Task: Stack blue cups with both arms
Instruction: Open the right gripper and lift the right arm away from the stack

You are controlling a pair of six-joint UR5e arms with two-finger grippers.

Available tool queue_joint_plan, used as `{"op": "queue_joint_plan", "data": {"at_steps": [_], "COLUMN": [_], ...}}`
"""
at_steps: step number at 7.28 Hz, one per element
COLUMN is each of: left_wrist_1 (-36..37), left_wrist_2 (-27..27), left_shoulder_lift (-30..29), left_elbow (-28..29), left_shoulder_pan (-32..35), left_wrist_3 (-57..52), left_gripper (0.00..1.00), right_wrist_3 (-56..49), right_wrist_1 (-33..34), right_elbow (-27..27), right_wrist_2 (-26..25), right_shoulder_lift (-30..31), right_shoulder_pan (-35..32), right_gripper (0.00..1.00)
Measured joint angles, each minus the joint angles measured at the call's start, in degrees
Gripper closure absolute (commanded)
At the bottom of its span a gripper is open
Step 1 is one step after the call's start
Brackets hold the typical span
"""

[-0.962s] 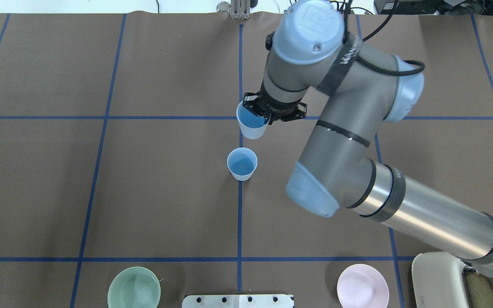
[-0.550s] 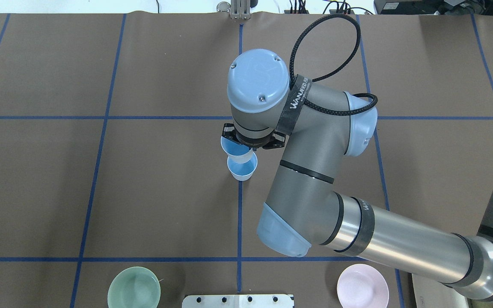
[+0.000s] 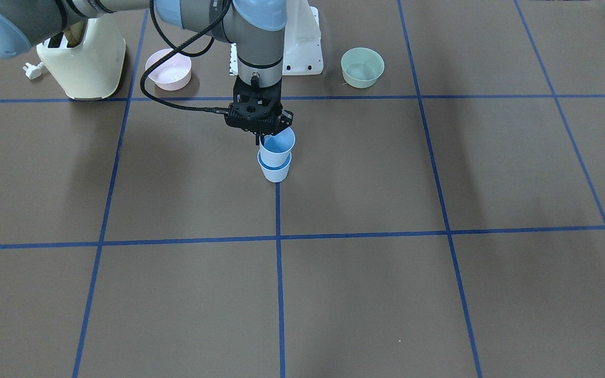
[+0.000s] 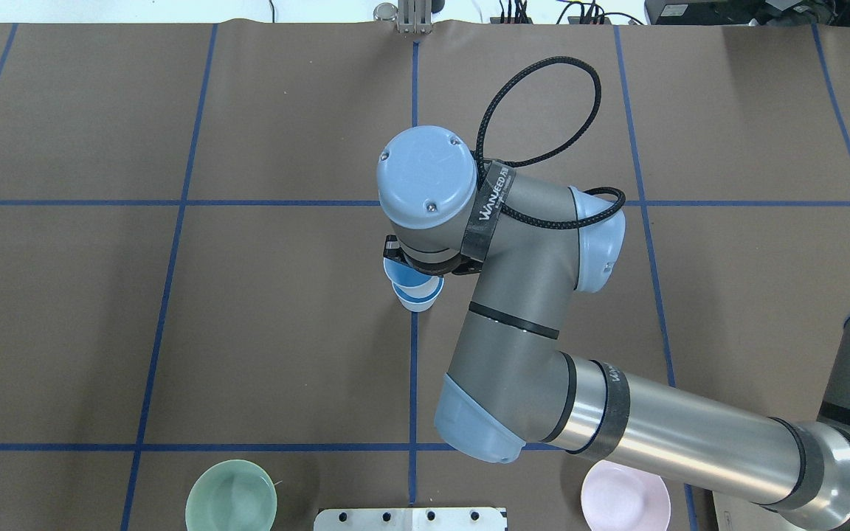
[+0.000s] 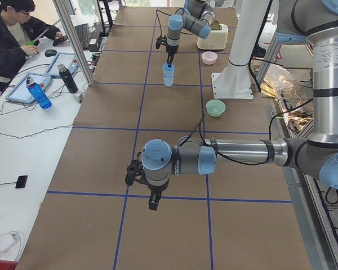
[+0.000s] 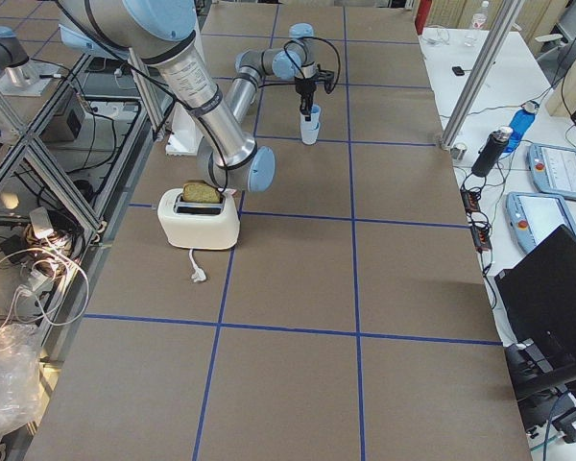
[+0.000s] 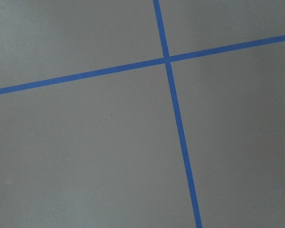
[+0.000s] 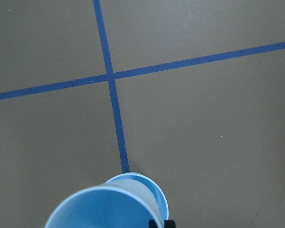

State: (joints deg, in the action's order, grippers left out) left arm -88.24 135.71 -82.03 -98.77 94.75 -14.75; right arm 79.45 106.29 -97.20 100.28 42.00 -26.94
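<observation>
My right gripper [image 3: 261, 137] is shut on the rim of a light-blue cup [image 3: 277, 144] and holds it upright, its bottom sunk into the second blue cup [image 3: 275, 170], which stands on the centre tape line. In the overhead view the wrist hides most of the held cup [image 4: 404, 277]; the lower cup [image 4: 418, 301] shows under it. The right wrist view shows the held cup [image 8: 99, 209] inside the lower cup's rim [image 8: 156, 192]. My left gripper [image 5: 152, 201] hangs over bare table far from the cups; I cannot tell whether it is open or shut.
A cream toaster [image 3: 82, 63], a pink bowl [image 3: 168, 68], the white pedestal base [image 3: 302, 47] and a mint-green bowl [image 3: 362, 67] stand along the robot's side of the table. An operator sits at a side desk [image 5: 14, 39].
My right arm carried its cup toward the robot's side, over the standing cup, and lowered it partly inside. The standing cup has not moved.
</observation>
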Motion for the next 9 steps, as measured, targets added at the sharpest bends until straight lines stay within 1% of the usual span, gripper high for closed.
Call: {"op": "queue_joint_plan", "data": {"at_steps": [1, 2, 3, 4, 5, 7, 8, 9], "left_wrist_1": [0.0, 0.0, 0.0, 0.0, 0.0, 0.0, 0.2, 0.6], "left_wrist_2": [0.0, 0.0, 0.0, 0.0, 0.0, 0.0, 0.0, -0.1], "left_shoulder_lift": [0.1, 0.1, 0.1, 0.1, 0.1, 0.1, 0.1, 0.1], "left_elbow": [0.0, 0.0, 0.0, 0.0, 0.0, 0.0, 0.0, 0.0], "left_shoulder_pan": [0.0, 0.0, 0.0, 0.0, 0.0, 0.0, 0.0, -0.1], "left_wrist_3": [0.0, 0.0, 0.0, 0.0, 0.0, 0.1, 0.6, 1.7], "left_gripper": [0.02, 0.02, 0.02, 0.02, 0.02, 0.02, 0.02, 0.02], "right_wrist_3": [0.0, 0.0, 0.0, 0.0, 0.0, -0.6, -1.7, -4.5], "right_wrist_1": [-0.1, -0.2, -0.2, -0.3, -0.3, -0.4, -0.8, -1.5], "right_elbow": [0.6, 1.3, 1.9, 2.3, 2.5, 2.1, 1.7, 1.6], "right_wrist_2": [-0.2, -0.3, -0.5, -0.7, -1.1, -1.8, -1.0, 1.4], "right_shoulder_lift": [0.1, 0.2, 0.2, 0.2, 0.2, -0.2, -0.3, -0.2], "right_shoulder_pan": [0.3, 0.5, 0.6, 0.6, 0.6, -0.4, -2.5, -5.9], "right_gripper": [0.73, 0.61, 0.38, 0.04, 0.0, 0.0, 0.0, 0.0]}}
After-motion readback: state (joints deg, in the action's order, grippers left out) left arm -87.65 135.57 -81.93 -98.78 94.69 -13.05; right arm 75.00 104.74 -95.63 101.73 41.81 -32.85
